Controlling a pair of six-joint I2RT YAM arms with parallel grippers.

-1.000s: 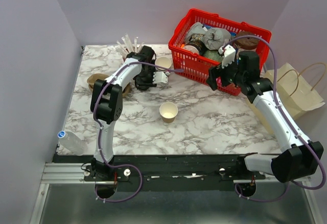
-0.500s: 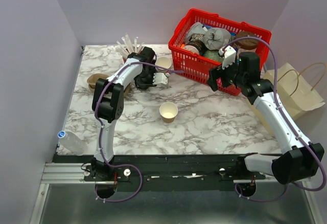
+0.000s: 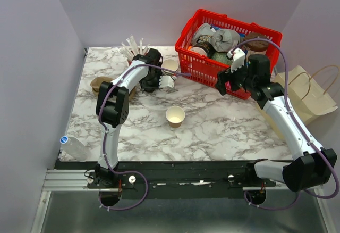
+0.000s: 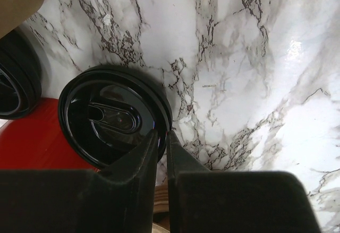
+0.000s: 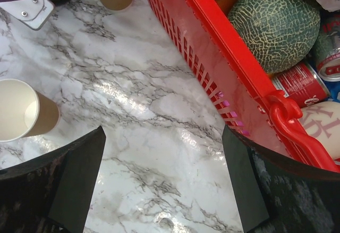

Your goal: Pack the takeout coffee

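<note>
Left gripper is down on the marble table, far left of the red basket, its two fingers pinched to a thin slit over the near rim of a black lid: one finger inside the rim, one outside. The lid lies flat, sip slot up, and a second black lid peeks in beside it.

Right gripper hovers at the basket's front side, fingers spread wide, nothing between them.

The takeout coffee stands upright and uncovered, left of the basket and nearer the arm bases, well apart from both grippers. The stack of cream cups sits just beside the basket's left wall.

In the basket are a netted melon, a red can with print too small to read, and a cream pack with pink lettering cut off by the rim.
</note>
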